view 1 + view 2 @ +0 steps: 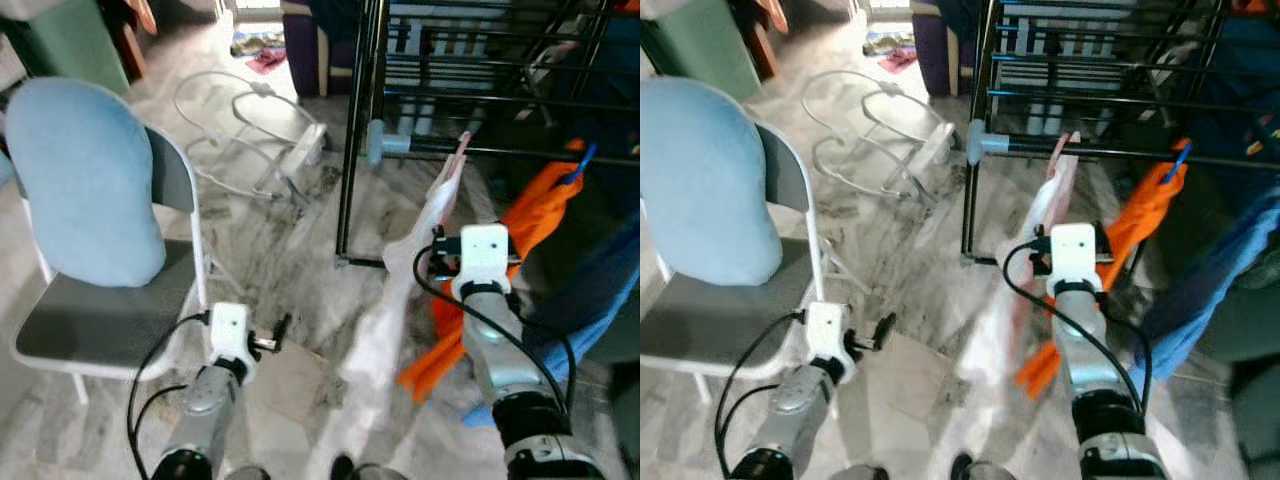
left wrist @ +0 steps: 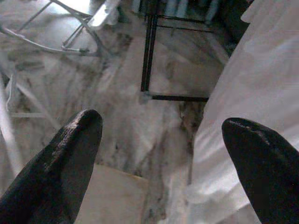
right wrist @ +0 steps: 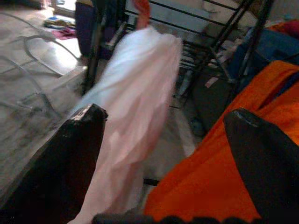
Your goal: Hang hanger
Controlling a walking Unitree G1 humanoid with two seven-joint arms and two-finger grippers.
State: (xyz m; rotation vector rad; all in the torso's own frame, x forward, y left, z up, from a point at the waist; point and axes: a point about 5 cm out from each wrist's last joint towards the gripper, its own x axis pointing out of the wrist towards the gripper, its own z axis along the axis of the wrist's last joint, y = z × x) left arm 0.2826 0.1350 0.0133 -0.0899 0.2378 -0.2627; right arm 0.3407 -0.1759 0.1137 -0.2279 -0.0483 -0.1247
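My right gripper [image 3: 163, 154] has its two fingers [image 3: 70, 158] spread wide, grasping nothing; between and beyond them I see one pale pink garment [image 3: 135, 107] and, nearer the far finger, one orange garment [image 3: 224, 158]. My left gripper [image 2: 163, 154] is likewise released, its two fingers [image 2: 65, 158] apart above the marble floor [image 2: 117, 140], with the pale garment just beside one fingertip.

In the head views I count two arms, both raised. The pale garment [image 1: 405, 290] hangs from one horizontal rail [image 1: 480, 150] of the black drying rack [image 1: 355, 130], ahead of the right gripper [image 1: 440, 262]; its long axis runs from the rail steeply down toward the floor. The hanger itself I cannot make out under the cloth. The orange garment [image 1: 520, 225] hangs on the same rail, with one blue garment [image 1: 590, 290] beyond. Left of the left gripper [image 1: 278, 333] stands one folding chair [image 1: 110, 320] with one blue cushion [image 1: 85, 180].
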